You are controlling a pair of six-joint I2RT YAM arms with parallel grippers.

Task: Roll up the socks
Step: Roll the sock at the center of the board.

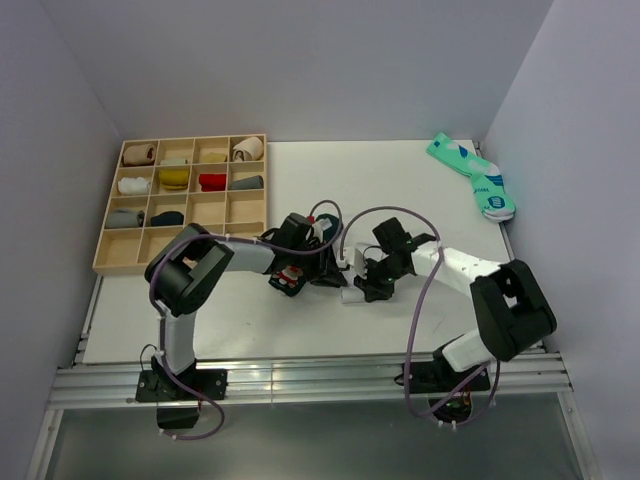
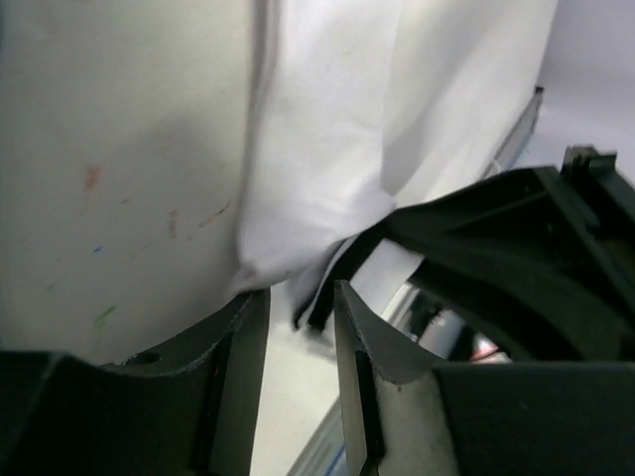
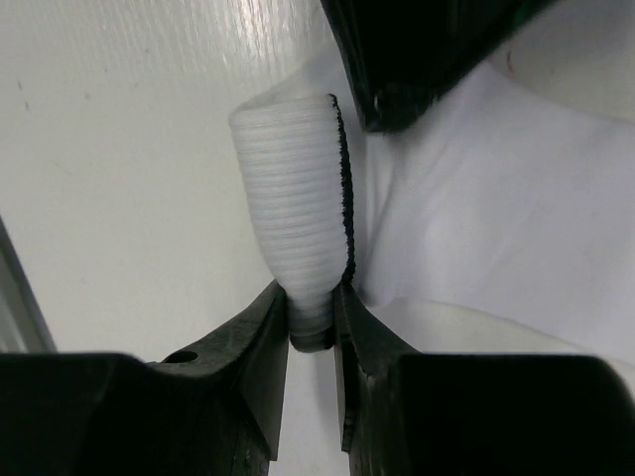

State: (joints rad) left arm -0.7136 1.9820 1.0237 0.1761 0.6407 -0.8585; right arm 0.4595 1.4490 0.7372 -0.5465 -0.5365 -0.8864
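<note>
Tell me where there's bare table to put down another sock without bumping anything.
Best patch: the back of the table, between the wooden tray and the mint-green sock pair. A narrower strip runs along the near edge. Crowded: the centre, where the left arm and right arm meet over the dark green sock and white sock.

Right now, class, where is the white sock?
In the top view, the white sock lies mid-table, right of the dark green sock, its cuff pinched by the right fingers.
</note>
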